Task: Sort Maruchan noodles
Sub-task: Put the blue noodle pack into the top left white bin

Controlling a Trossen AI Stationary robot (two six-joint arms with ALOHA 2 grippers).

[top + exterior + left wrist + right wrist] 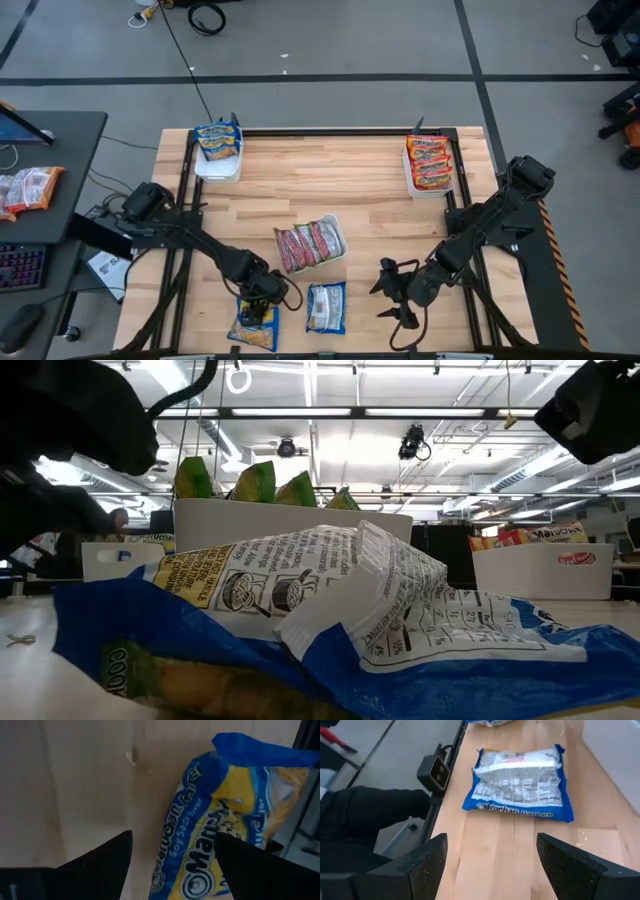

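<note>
At the bottom edge of the high view, the left gripper point(262, 296) is seen directly over a blue-and-yellow plastic noodle packet point(254, 326), its jaws spread wide around the packet's end without pinching it. Just to its right a second blue packet point(326, 307) is laid printed side up on the pale wooden table point(340, 180). Further right, the right gripper point(397, 292) is held above bare wood, its jaws also spread. At mid-frame a white rectangular tray point(312, 244) filled with red-pink packets is seen. At upper left a white tray point(218, 163) is loaded with blue packets; at upper right another tray point(430, 185) is loaded with orange ones.
</note>
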